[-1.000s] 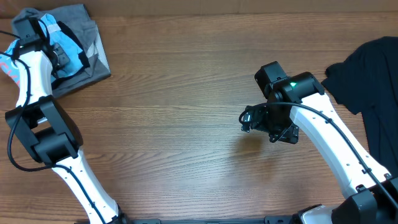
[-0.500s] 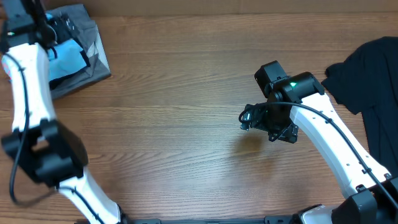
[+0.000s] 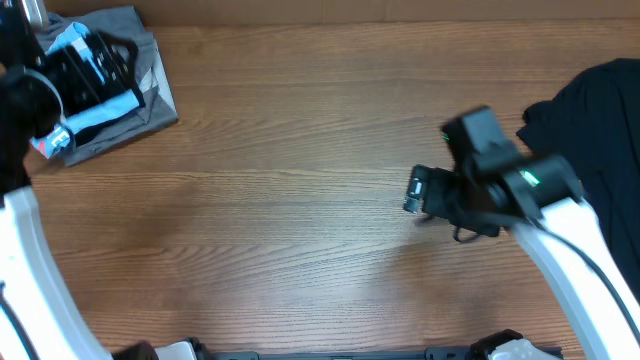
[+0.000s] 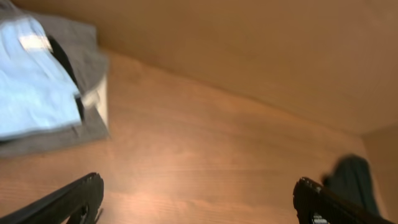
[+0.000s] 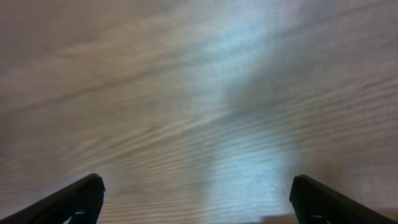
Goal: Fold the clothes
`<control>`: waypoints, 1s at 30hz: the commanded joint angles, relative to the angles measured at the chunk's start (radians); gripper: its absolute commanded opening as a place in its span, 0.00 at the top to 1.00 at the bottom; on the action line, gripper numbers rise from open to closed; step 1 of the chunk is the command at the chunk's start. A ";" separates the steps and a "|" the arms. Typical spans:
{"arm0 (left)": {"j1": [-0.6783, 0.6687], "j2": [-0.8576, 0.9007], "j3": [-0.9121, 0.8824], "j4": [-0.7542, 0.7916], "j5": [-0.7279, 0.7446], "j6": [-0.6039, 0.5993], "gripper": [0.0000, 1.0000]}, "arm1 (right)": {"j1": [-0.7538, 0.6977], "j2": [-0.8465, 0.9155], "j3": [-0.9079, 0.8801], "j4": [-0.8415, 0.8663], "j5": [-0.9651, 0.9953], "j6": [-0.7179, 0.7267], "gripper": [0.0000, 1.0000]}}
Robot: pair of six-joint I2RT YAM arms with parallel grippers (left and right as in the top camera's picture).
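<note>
The folded light blue T-shirt lies on a folded grey one at the table's far left corner, with a strip of black cloth between them. In the left wrist view the blue shirt rests on the grey one, up and to the left of my fingers. My left gripper hovers above this pile, open and empty. A plain black T-shirt lies spread at the right edge. Left of that shirt, my right gripper stands open over bare wood.
The wooden table stretches between the two piles. A tan wall rises behind the table's far edge. A dark bit of the black shirt shows by my left gripper's right finger.
My left gripper has opened, let go of the light blue shirt on the grey pile and risen. The right arm has risen a little.
</note>
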 commanded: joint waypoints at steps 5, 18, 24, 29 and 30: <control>-0.103 -0.262 -0.135 -0.093 0.024 0.062 0.00 | -0.001 -0.361 -0.081 0.027 0.129 0.124 0.00; -0.149 -0.926 -0.972 0.206 0.010 -0.039 0.00 | -0.001 -0.871 -0.438 0.248 0.125 0.195 0.00; -0.148 -1.094 -1.188 0.333 0.006 -0.084 0.00 | -0.001 -0.872 -0.445 0.332 0.188 0.195 0.00; -0.148 -1.093 -1.246 0.338 -0.003 -0.084 0.00 | -0.001 -0.870 -0.446 0.365 0.236 0.195 0.00; -0.148 -1.093 -1.256 0.335 -0.019 -0.084 0.00 | -0.001 -0.870 -0.446 0.367 0.242 0.195 0.00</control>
